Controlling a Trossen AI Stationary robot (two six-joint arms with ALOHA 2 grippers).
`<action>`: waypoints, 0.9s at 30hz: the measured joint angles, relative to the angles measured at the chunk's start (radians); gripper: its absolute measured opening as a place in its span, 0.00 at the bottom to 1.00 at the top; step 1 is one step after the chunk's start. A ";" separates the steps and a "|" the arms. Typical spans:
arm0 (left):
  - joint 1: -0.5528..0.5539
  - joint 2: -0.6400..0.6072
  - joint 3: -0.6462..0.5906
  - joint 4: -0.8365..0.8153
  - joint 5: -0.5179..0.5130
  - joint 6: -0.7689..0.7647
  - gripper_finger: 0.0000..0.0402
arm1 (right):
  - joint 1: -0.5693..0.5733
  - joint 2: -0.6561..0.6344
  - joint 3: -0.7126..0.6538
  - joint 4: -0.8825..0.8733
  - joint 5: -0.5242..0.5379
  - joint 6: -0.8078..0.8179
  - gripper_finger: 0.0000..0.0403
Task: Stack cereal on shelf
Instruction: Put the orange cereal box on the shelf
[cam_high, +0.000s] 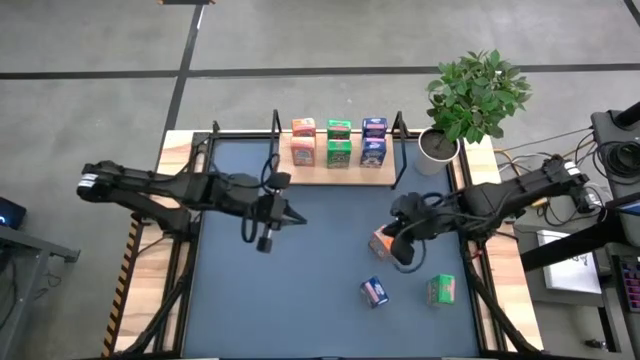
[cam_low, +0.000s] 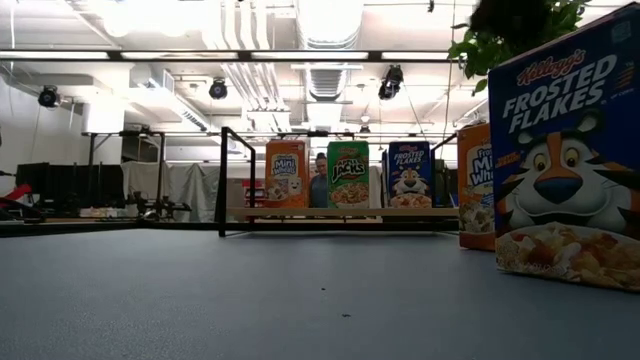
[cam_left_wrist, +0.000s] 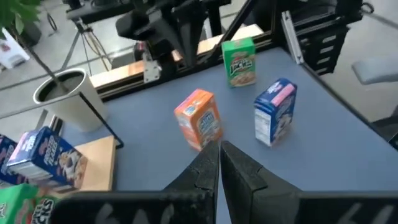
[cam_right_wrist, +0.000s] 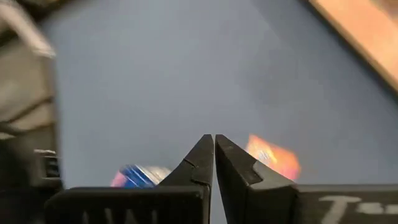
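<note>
Just beneath the clenched, empty right hand (cam_high: 385, 236) an orange cereal box (cam_high: 381, 243) is found (left hand (cam_high: 300, 218), clenched too, well apart).

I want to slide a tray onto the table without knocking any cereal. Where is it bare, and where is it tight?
Bare: the table's near-left stretch, below the left gripper, left of the blue box. Also the shelf's front strip. Tight: near right, where the orange box, blue box and green box cluster by the right gripper.
</note>
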 joint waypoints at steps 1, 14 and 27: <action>-0.004 -0.015 -0.015 0.008 -0.001 -0.004 0.00 | 0.000 0.022 0.036 -0.090 0.000 0.062 0.02; -0.005 -0.072 -0.066 -0.006 -0.117 -0.021 0.00 | -0.007 0.317 0.288 -0.599 -0.063 0.306 0.06; -0.005 -0.083 -0.067 -0.048 -0.117 -0.013 0.00 | -0.020 0.442 0.305 -0.595 -0.137 0.361 0.56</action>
